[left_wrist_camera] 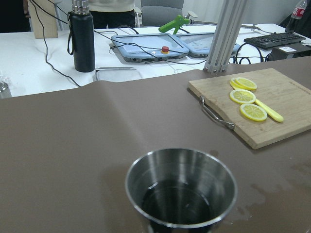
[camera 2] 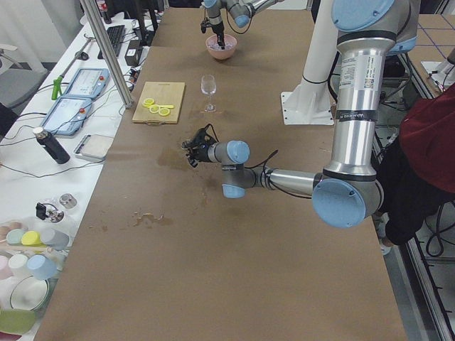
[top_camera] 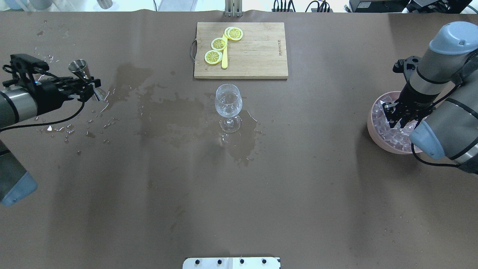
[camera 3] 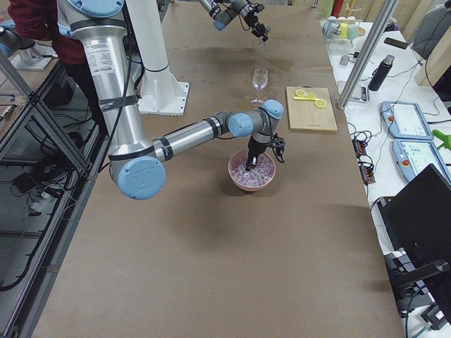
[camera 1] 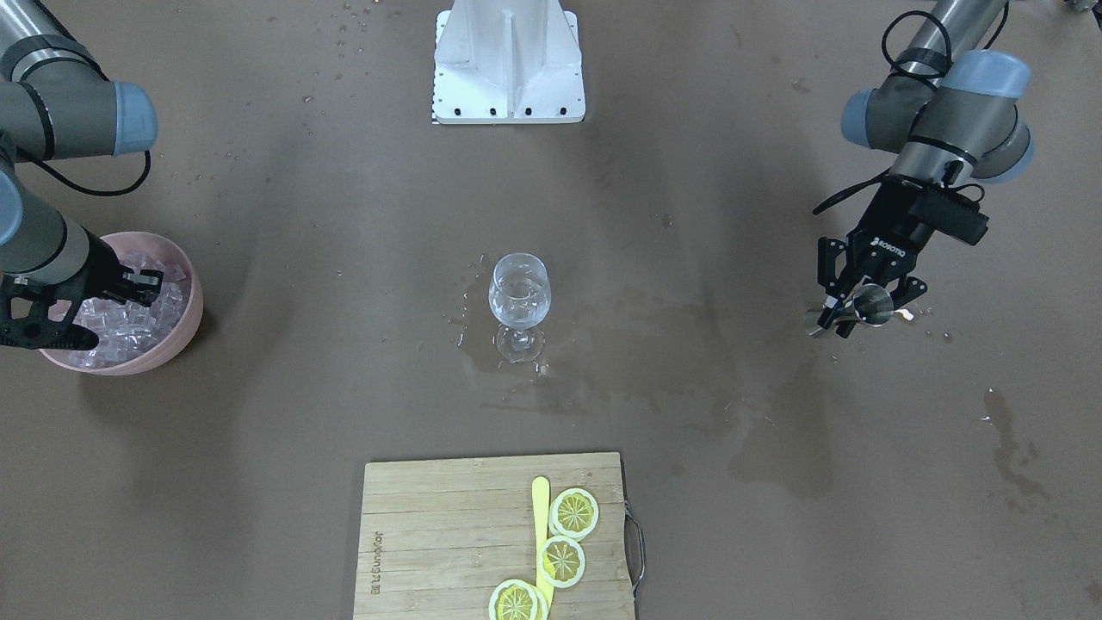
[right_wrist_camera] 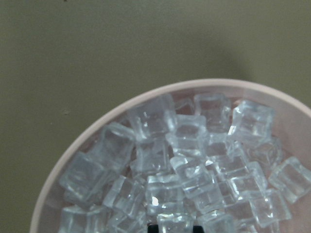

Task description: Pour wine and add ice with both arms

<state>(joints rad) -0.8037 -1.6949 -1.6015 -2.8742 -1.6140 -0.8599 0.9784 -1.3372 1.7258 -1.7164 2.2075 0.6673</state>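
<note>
Bearing "ROBOTIQ", the left hand point(camera 1: 861, 310) (seemingly closed) holds a jigger point(camera 1: 876, 305).

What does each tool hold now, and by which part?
Left tool grips the steel jigger at its narrow waist. Right tool is among the ice; a hold cannot be told.

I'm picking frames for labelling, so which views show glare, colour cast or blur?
Exterior front-facing: pale sheen on the table around the wine glass. Right wrist: table looks greenish, ice cubes sharp. Left wrist: jigger near the lens slightly soft.
</note>
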